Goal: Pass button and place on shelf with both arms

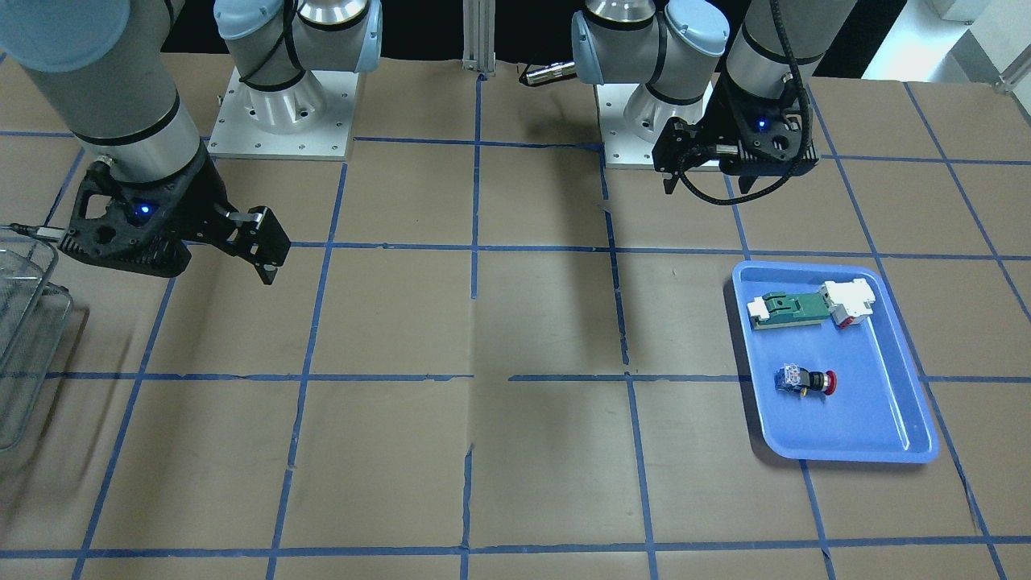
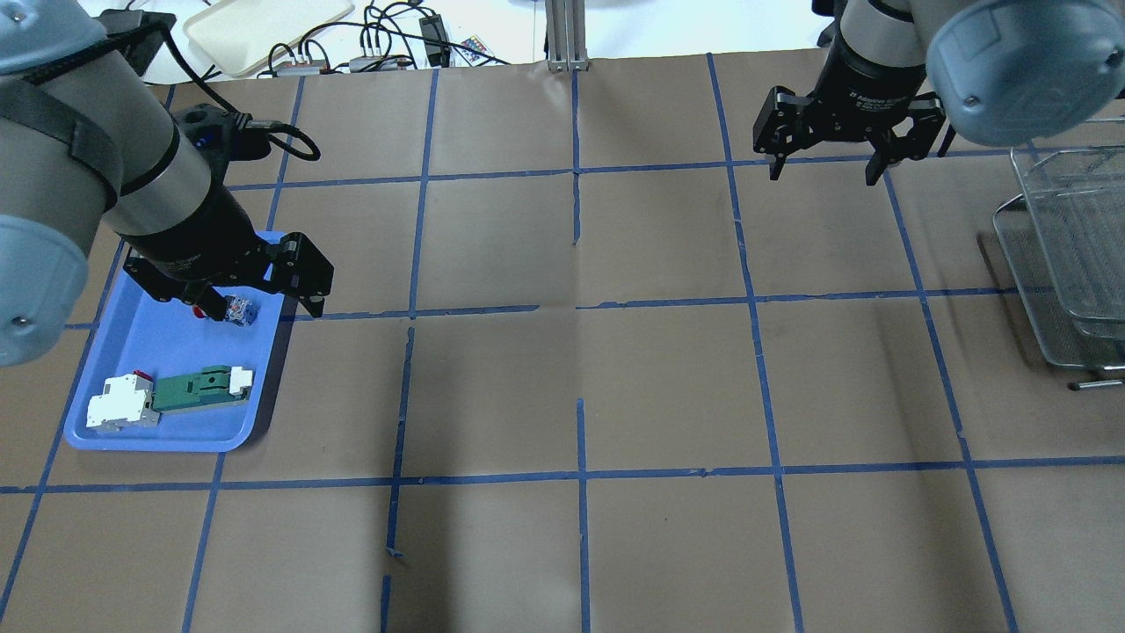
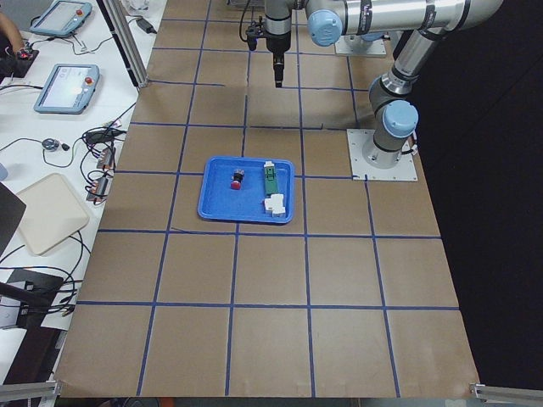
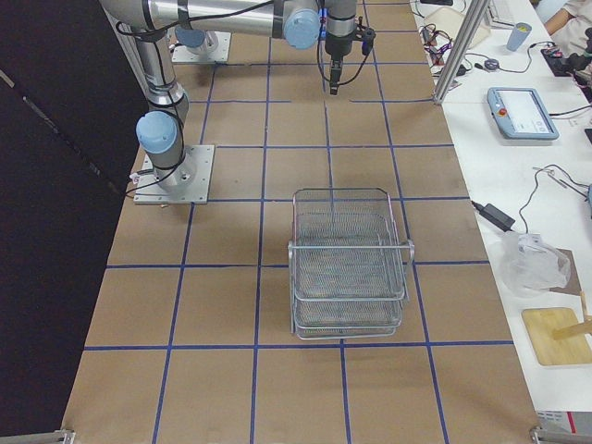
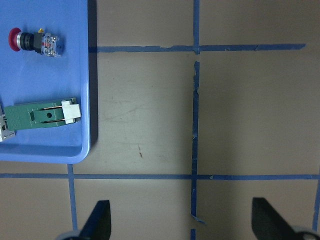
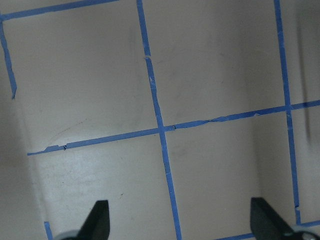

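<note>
The button [image 1: 805, 380], with a red head and a blue-and-clear back, lies on its side in the blue tray [image 1: 886, 419]. It also shows in the overhead view [image 2: 230, 308] and the left wrist view [image 5: 35, 42]. My left gripper [image 2: 239, 290] is open and empty, held high near the tray; in the left wrist view [image 5: 182, 222] the button lies far to its upper left. My right gripper [image 2: 824, 171] is open and empty above bare table, as the right wrist view [image 6: 181, 222] shows. The wire-mesh shelf [image 2: 1072, 255] stands at the table's right end, also in the exterior right view [image 4: 350, 268].
A green-and-white flat part [image 1: 789, 310] and a white block with a red tab [image 1: 847, 302] lie in the same tray beside the button. Brown paper with blue tape lines covers the table. Cables and a beige board [image 2: 264, 26] lie beyond the far edge.
</note>
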Motion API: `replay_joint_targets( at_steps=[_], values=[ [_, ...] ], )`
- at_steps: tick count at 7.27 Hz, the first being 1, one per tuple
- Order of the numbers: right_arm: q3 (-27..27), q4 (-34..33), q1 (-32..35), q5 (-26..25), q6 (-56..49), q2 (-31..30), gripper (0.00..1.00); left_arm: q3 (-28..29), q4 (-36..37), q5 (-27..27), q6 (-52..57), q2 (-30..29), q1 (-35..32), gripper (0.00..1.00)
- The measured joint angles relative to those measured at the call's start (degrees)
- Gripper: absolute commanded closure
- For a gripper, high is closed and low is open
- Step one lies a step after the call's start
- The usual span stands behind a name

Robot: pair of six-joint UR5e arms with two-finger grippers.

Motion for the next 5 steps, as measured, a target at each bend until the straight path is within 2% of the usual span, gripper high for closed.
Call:
replay_joint_targets(
  at_steps=[5],
  values=[
    [-2.48,2.87,0.07,-0.45,-1.74,-2.29,0.00,-0.54,0.72,0.27,-0.15,-0.63,0.92,0.00]
  ],
)
